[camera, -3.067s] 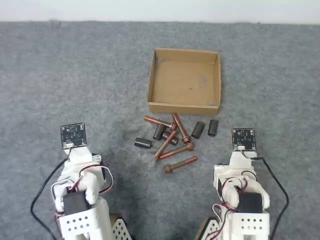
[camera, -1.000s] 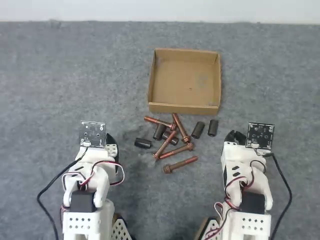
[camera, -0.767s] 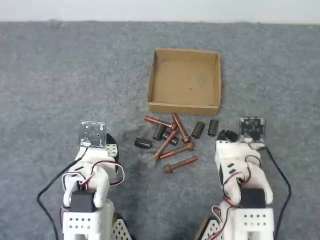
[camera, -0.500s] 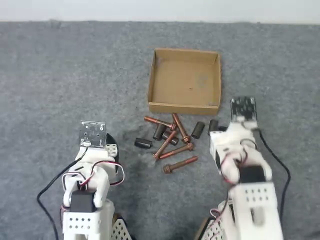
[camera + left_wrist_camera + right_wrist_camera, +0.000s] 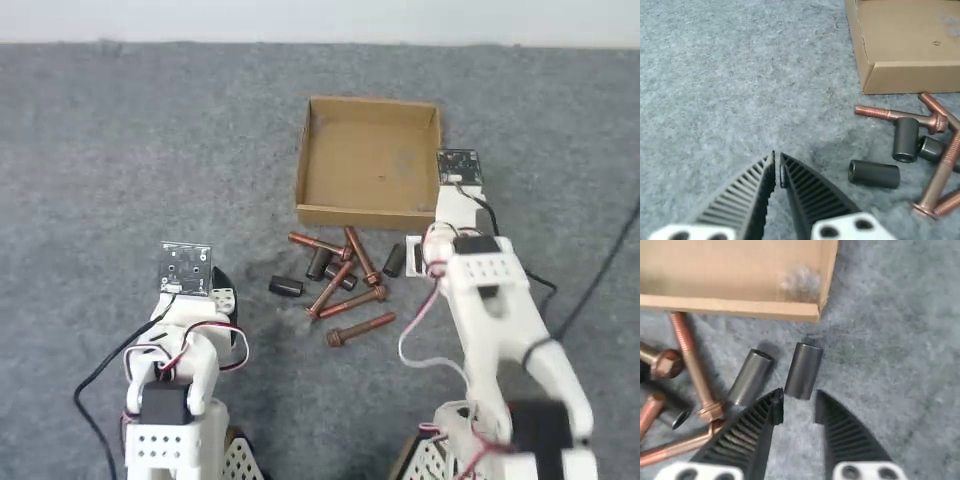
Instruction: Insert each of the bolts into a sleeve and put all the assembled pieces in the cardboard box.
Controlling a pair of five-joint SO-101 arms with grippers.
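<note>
Several copper bolts (image 5: 343,278) lie crossed on the grey carpet just in front of the cardboard box (image 5: 304,160), with dark sleeves (image 5: 286,287) among them. My right arm (image 5: 482,290) stretches out over the right side of the pile. My right gripper (image 5: 797,401) is open, and a dark sleeve (image 5: 804,371) lies just past its fingertips, apart from them. A second sleeve (image 5: 749,377) lies beside that one. My left gripper (image 5: 777,161) is shut and empty, low over bare carpet. It is short of a lying sleeve (image 5: 874,173) and a bolt (image 5: 890,113).
The box is empty; its front wall (image 5: 740,307) stands close behind the two right sleeves. Another sleeve (image 5: 905,140) leans against a bolt head. Bare carpet (image 5: 120,150) stretches to the left and far side of the table.
My right arm has swung forward toward the box and now covers the rightmost sleeve in the high view. My left arm shifted forward earlier and has stayed still since.
</note>
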